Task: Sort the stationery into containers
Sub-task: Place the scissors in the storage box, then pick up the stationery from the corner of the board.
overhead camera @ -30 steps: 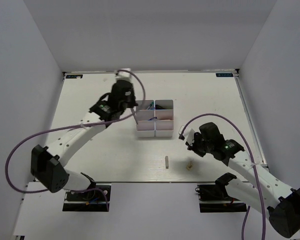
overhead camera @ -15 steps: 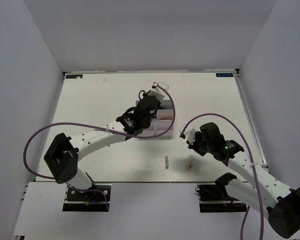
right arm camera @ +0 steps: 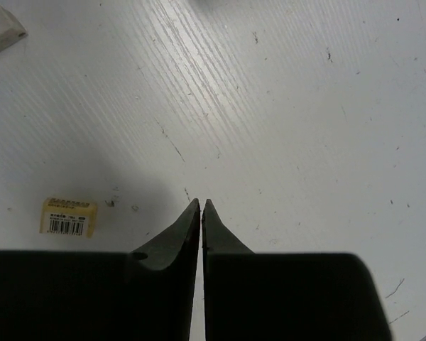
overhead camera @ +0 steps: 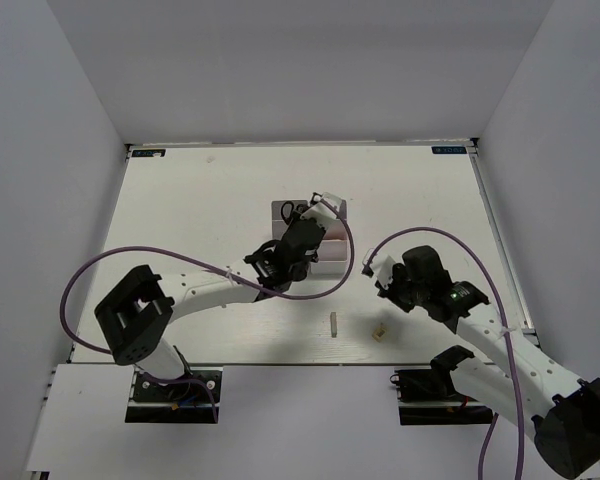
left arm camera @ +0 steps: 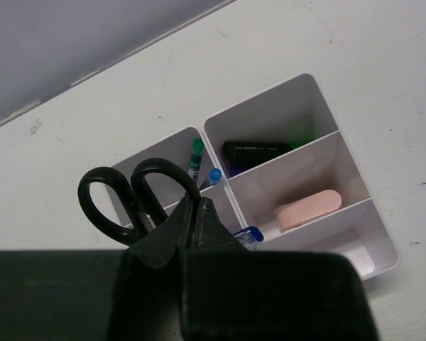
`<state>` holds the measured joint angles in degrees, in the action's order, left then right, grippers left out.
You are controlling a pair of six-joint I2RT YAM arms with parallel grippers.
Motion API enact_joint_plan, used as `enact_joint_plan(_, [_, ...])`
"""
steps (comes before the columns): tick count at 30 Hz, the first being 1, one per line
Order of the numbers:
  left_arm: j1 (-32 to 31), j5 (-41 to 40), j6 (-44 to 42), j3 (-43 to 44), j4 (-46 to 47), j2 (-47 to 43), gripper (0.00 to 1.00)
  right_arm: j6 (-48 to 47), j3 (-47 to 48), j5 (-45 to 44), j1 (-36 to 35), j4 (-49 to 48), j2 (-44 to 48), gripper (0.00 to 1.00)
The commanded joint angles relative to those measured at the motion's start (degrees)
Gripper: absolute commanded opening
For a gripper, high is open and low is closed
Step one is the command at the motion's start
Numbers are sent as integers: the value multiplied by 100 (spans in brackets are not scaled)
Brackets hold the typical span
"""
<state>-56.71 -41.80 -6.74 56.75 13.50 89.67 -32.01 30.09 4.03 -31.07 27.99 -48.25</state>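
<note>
We see the left gripper [left arm camera: 197,213] closed on the scissors [left arm camera: 131,186] over the tray [left arm camera: 355,241], the right gripper [right arm camera: 201,209] shut near the tan piece [right arm camera: 69,217].

- A robotics lab test cell (no home or office): plain pale walls [overhead camera: 60,110] box in a bare white tabletop [overhead camera: 180,210] on three sides.
- Two white arms, the left arm [overhead camera: 205,290] and the right arm [overhead camera: 505,350], are bolted at its near edge.
- Purple cables [overhead camera: 85,275] loop loose.

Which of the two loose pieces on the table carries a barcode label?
The small tan square piece; the grey stick shows no label.
</note>
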Motion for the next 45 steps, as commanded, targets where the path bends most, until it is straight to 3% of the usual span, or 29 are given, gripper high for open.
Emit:
enact_joint_plan(1, [-138,-267,-2,-111,452,-28,2,19,-3,45,40,-180,70,7])
enact_joint_plan(5, [-156,-390,32,-217,558,-2,15,10,6,141,92,-136,70,29])
enact_joint_plan(12, [-244,-460,59,-305,531,-72,50,-7,67,361,145,-30,70,46])
enact_joint_plan(16, [-271,-522,68,-323,479,-151,52,-226,155,756,198,241,53,50])
enact_joint_plan(18, [-332,-539,33,-323,479,-265,52,-349,252,1168,215,443,27,48])
enact_joint_plan(20, [-411,-548,-37,-270,487,-449,47,-840,357,1685,251,873,0,36])
enact_joint_plan(21, [-524,-574,-90,-252,487,-502,28,-990,427,2080,277,1023,-35,20])
enact_joint_plan(22, [-578,-592,-177,-104,348,-555,17,-1635,471,2467,294,1155,-53,15])
enact_joint_plan(24, [-805,-654,-178,28,-55,-809,4,-2480,481,2925,321,1805,-123,8])
enact_joint_plan(25, [-859,-689,-39,212,-519,-871,1,-2781,446,3093,338,1928,-202,8])
enact_joint_plan(26, [-964,-680,75,257,-776,-1046,1,-3672,402,3156,347,2286,-237,12])
enact_joint_plan(27, [-1026,-672,225,292,-1683,-1239,4,-4064,297,3217,347,2412,-281,16])
enact_joint_plan(28, [-1053,-645,974,327,-2032,-1494,31,-4624,261,3244,356,2631,-456,29])
enact_joint_plan(29, [-1053,-593,1225,319,-2375,-1609,48,-5030,244,3244,356,2789,-527,36])
enact_joint_plan(30, [-1044,-592,1680,267,-3231,-2019,55,-5165,226,3253,356,2887,-589,39])
enact_joint_plan(32, [-1044,-540,2132,-13,-3598,-2303,68,-5707,235,3244,339,3001,-922,44])
enact_joint_plan(37, [-1027,-504,3124,-795,-5135,-3595,71,-6019,226,3139,312,2730,-1494,47])
enact_joint_plan(45, [-1026,-487,4005,-1807,-6016,-4932,72,-5738,322,2787,312,1649,-2188,48])
